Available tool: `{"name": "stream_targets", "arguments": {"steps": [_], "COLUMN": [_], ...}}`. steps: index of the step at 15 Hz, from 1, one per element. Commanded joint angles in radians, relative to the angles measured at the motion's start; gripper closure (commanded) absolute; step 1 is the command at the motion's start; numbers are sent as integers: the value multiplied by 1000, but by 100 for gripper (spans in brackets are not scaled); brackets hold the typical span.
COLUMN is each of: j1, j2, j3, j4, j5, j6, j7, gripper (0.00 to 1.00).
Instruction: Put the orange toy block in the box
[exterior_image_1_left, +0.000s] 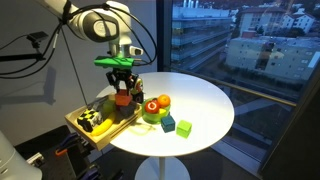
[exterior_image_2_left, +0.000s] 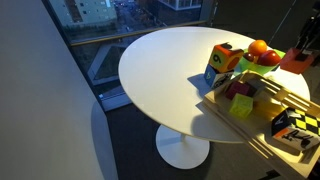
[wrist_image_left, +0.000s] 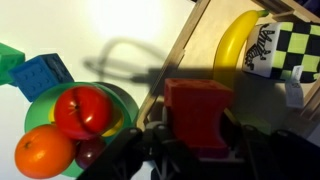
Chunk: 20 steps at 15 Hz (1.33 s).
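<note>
Round white surface (exterior_image_1_left: 205, 105). Wood box (exterior_image_1_left: 78, 122) at its edge, with banana (wrist_image_left: 232, 45) and checkered toy (wrist_image_left: 290, 45) inside. Pincer (exterior_image_1_left: 122, 92) clamped on orange toy block (wrist_image_left: 197, 110), held above box near rim. Green bowl (wrist_image_left: 40, 100) of toy fruit just beside box. Blue cube (wrist_image_left: 40, 72) and green cube (exterior_image_1_left: 184, 127) near bowl.

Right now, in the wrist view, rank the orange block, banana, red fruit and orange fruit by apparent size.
1. orange toy block, though it sits nearest the camera, so this is unsure.
2. banana.
3. red fruit and orange fruit look alike; not ranked.
</note>
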<state>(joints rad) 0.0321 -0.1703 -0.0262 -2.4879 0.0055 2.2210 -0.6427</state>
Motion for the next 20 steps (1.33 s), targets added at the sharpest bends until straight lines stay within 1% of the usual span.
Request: {"name": "stream_targets", "arguments": {"steps": [1,3,4,5,6,8,9,11,17,20], "j1": [17,24,28,30,31,35,38,42,46,47], "j2": [-41,-48,-54,-58,-62,-73,-81,-98,-161,-228], "j3": [16,23,25,27,29,32,31,28,21,19], "j4": [-50,-66,-74,-80,-85,-95,-99,-100,-68,-66], "j5": [-32,-42,-48,-53,-58,-67,-65,-57,-39,-26], "j6": [25,26,27,26,25,21,15,-13,-229,-294], "j7": [19,16,17,16,17,16,12,2,13,42], "gripper": [76,76,26,24,18,2,0,0,0,0]}}
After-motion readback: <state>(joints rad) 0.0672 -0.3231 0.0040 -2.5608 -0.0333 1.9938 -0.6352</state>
